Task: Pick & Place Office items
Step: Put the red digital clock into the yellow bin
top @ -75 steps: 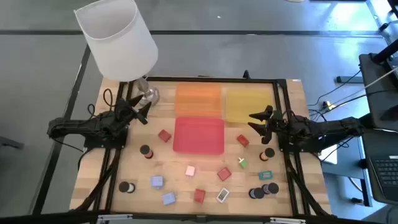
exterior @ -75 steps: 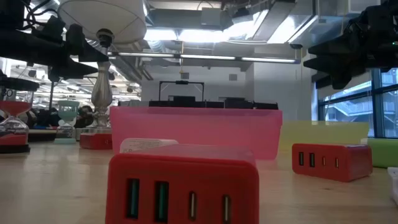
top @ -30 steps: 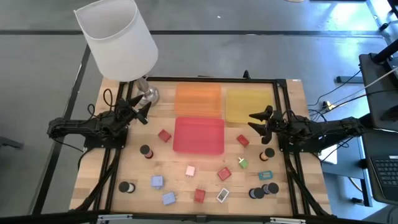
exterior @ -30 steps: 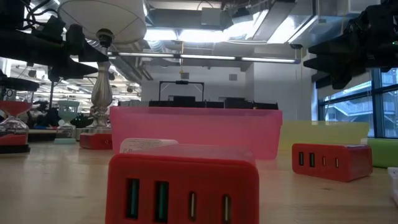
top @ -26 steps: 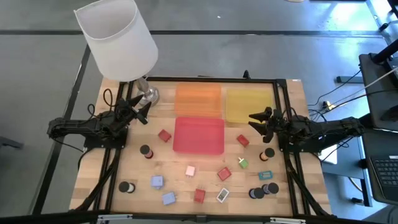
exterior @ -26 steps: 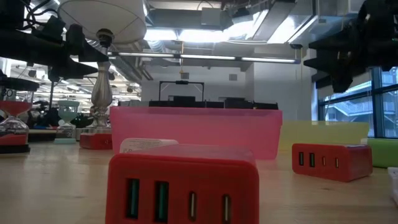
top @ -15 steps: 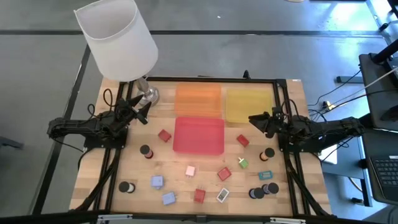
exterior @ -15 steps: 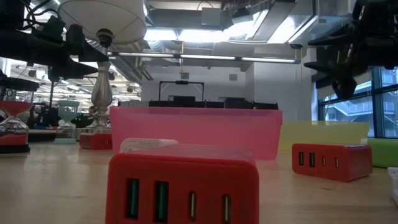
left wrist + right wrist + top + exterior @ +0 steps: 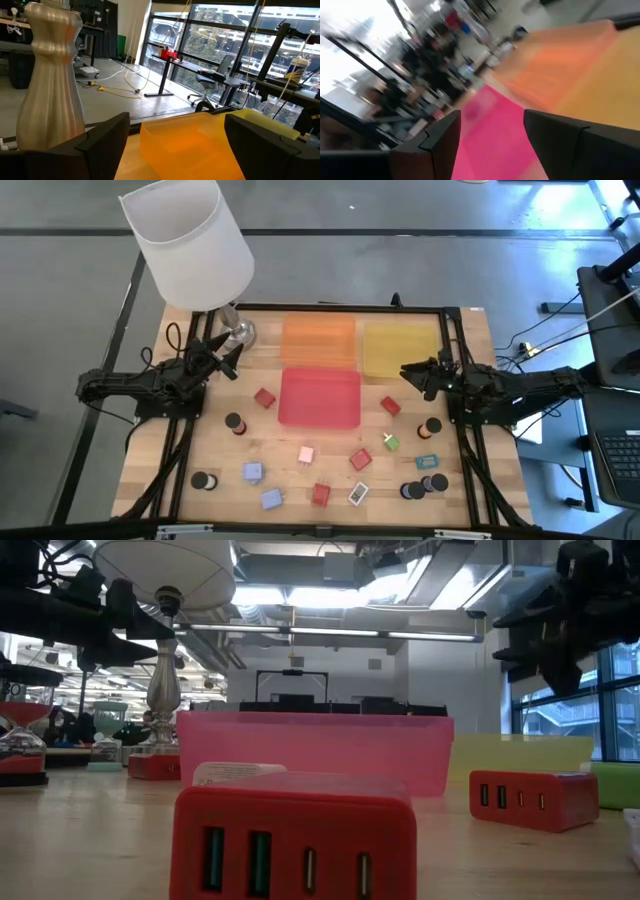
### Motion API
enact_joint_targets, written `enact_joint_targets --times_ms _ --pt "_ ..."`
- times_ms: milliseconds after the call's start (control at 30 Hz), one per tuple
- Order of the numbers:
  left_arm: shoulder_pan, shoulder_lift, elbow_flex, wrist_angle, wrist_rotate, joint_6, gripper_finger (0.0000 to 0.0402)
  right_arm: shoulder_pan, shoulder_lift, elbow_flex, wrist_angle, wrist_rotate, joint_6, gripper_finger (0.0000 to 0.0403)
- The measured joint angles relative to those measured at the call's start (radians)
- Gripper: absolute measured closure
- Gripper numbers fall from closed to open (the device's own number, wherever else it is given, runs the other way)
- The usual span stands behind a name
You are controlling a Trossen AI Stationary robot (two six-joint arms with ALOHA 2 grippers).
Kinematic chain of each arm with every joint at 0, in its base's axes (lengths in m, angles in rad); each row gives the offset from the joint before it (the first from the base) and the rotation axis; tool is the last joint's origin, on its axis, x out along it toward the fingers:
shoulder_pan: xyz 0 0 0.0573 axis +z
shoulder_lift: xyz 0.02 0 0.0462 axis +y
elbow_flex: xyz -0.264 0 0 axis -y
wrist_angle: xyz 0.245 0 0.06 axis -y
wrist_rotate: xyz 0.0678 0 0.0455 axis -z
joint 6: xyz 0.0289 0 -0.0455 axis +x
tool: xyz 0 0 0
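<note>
Two grippers hover empty above the table. The right gripper (image 9: 412,373) has its fingers parted, touching nothing, with a red block (image 9: 390,406) just below-left of it. The left gripper (image 9: 230,360), fingers spread wide, holds nothing; another red block (image 9: 264,397) lies near it.

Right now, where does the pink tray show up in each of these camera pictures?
High view: the pink tray lies mid-table, in front of the orange tray.
Low view: the pink tray is the wide wall behind the nearest red block.
Left wrist view: not in it.
Right wrist view: the pink tray shows between the dark fingers.
Shared landmark: the orange tray, bordering it.
</note>
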Motion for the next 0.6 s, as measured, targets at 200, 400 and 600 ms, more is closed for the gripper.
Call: enact_joint_targets --times_ms 200,400,600 --pt "0.000 0.000 0.000 0.000 0.000 0.000 0.0080 0.000 0.173 0.253 -0.408 -0.065 0.055 0.0183" --pt "0.000 0.000 0.000 0.000 0.000 0.000 0.0080 0.000 0.440 0.452 -0.653 -0.125 0.159 0.0183" --pt "0.000 0.000 0.000 0.000 -0.001 0.000 0.0080 0.000 0.729 0.573 -0.737 -0.180 0.261 0.0183"
